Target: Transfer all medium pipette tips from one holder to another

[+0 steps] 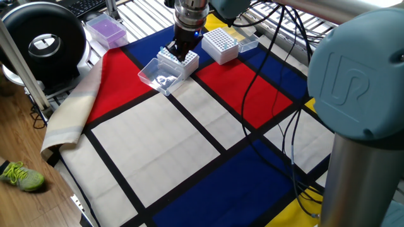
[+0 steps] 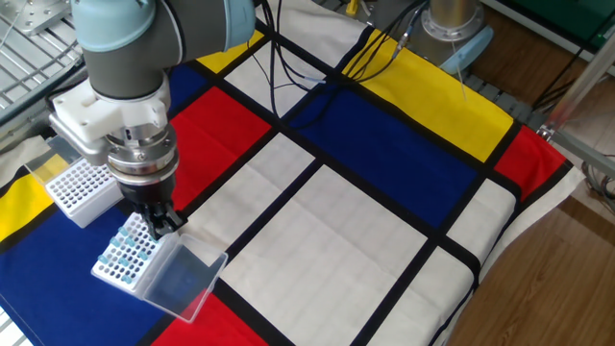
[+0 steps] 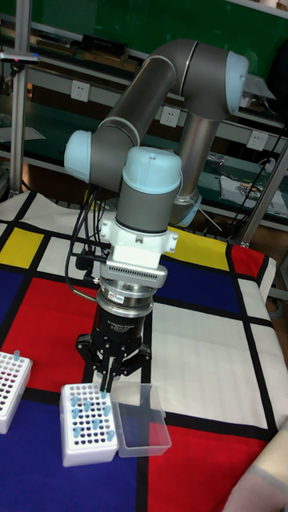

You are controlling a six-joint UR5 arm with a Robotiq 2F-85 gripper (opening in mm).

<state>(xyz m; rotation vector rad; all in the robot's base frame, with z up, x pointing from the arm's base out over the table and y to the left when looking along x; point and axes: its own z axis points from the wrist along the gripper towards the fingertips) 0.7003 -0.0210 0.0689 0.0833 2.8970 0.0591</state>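
A white holder (image 3: pixel 86 436) carries several pale-blue medium pipette tips (image 3: pixel 83 410); its clear lid (image 3: pixel 142 428) lies open beside it. My gripper (image 3: pixel 106 387) points straight down over the holder's right edge, its tips down among the cones. The fingers (image 2: pixel 161 223) are drawn together, and a pale-blue tip shows between their ends. The same holder (image 1: pixel 178 60) (image 2: pixel 123 258) and gripper (image 1: pixel 176 52) appear in both fixed views. A second white holder (image 1: pixel 219 44) (image 2: pixel 81 186) (image 3: pixel 11 387) stands a short way off on the cloth.
A purple box (image 1: pixel 106 29) and a black round device (image 1: pixel 44 41) sit at the table's far left. Black cables (image 1: pixel 265 82) trail across the coloured cloth. A green shoe (image 1: pixel 23 177) lies on the floor.
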